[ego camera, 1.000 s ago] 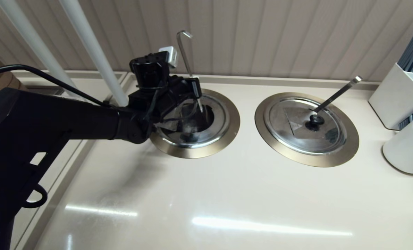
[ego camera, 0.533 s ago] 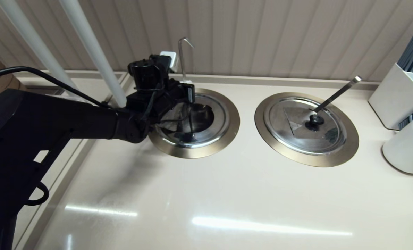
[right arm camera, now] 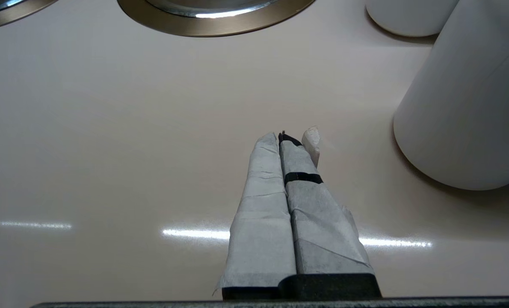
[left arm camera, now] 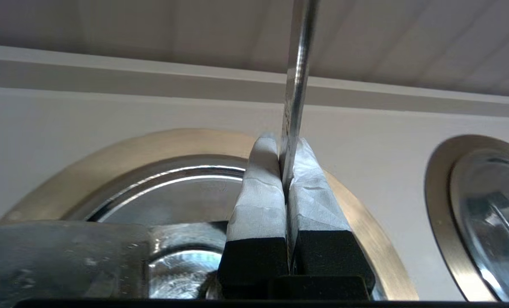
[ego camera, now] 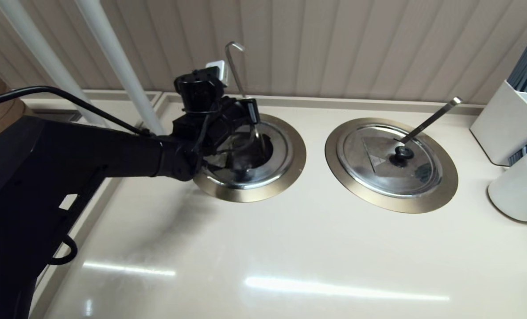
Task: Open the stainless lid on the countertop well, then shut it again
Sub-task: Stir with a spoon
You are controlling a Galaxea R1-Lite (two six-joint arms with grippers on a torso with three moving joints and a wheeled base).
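The countertop well [ego camera: 290, 170] with its bronze ring sits at the back left. Its thin ladle handle [ego camera: 237, 66] rises from it to a hooked tip. My left gripper [ego camera: 253, 125] is over the well's back part, shut on this handle. In the left wrist view the handle [left arm camera: 296, 85] runs up from between the taped fingers [left arm camera: 258, 184]. The stainless lid [ego camera: 228, 170] lies askew in the well under the gripper, partly hidden, with a dark gap [ego camera: 265, 150] open beside it. My right gripper [right arm camera: 286, 139] hangs shut and empty over bare counter.
The twin well at the right is covered by its lid [ego camera: 378, 170], its flat-ended ladle handle [ego camera: 432, 117] sticking out. A white box [ego camera: 502, 124] and white cups [ego camera: 518, 190] crowd the right edge. Two white poles [ego camera: 113, 57] stand behind my left arm.
My left gripper, holding the ladle handle, shifted slightly left, then came right again. The handle tipped upright and leaned back with it.
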